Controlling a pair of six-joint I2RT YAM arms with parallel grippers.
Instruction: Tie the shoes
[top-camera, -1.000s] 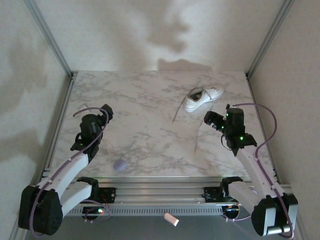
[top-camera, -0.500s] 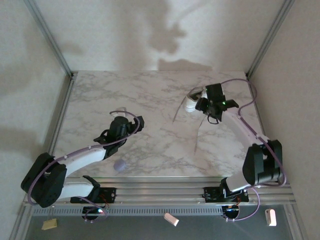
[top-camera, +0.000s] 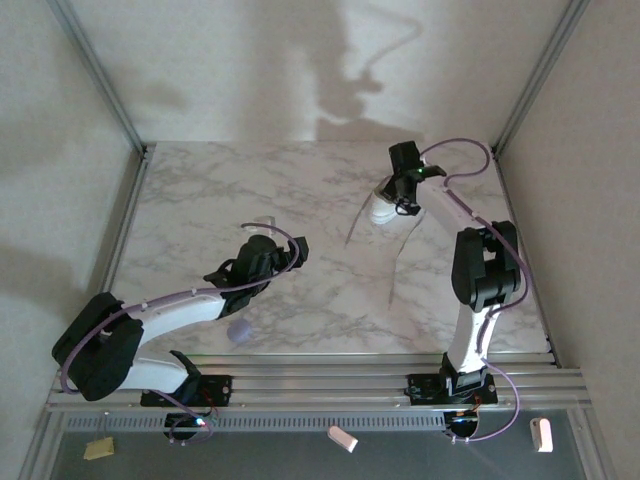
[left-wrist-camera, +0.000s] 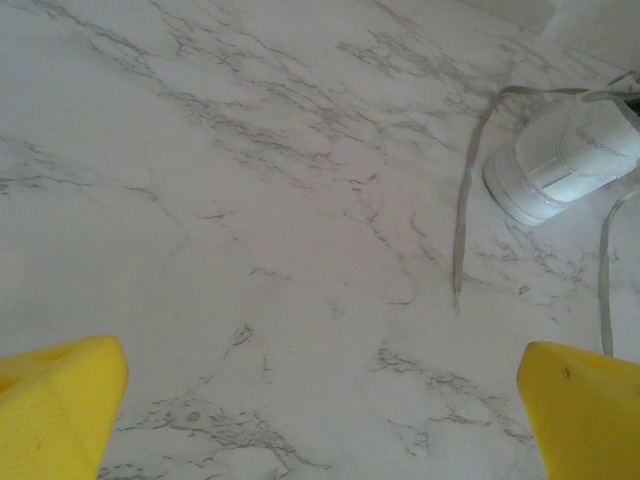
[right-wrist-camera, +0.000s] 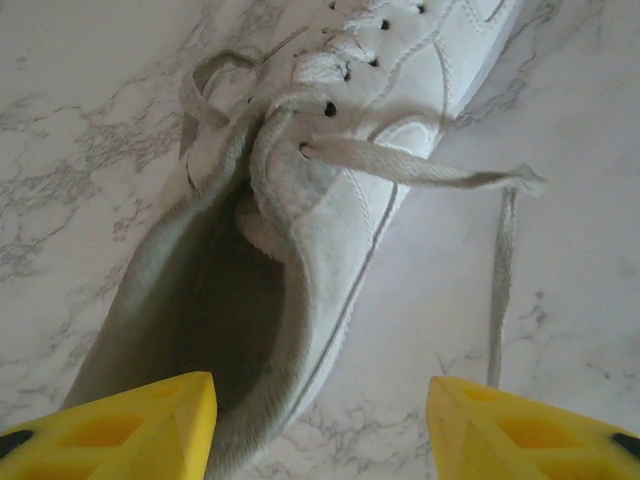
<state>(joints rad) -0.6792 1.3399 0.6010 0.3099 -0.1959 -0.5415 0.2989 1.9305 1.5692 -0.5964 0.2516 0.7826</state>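
The shoe (top-camera: 383, 211), a small white sneaker with grey lining, lies at the table's back right with its toe toward the right. Its laces are loose: one lace (top-camera: 354, 226) trails left, another (top-camera: 398, 264) runs toward the front. My right gripper (top-camera: 403, 196) hovers over the heel, closing. In the right wrist view one yellow finger (right-wrist-camera: 110, 430) is over the shoe's opening (right-wrist-camera: 225, 300) and the other (right-wrist-camera: 530, 430) over marble, with the side wall between them, untouched. A lace (right-wrist-camera: 420, 172) crosses the upper. My left gripper (top-camera: 294, 249) stands open mid-table, well short of the shoe (left-wrist-camera: 565, 165).
A small lavender blob (top-camera: 240, 332) rests on the marble table (top-camera: 200, 200) near the front edge, beside the left forearm. Metal frame posts (top-camera: 110, 95) and white walls close in both sides and the back.
My right arm has reached forward and down over the shoe's heel. The left arm has stretched right toward the table's middle. The shoe has not moved.
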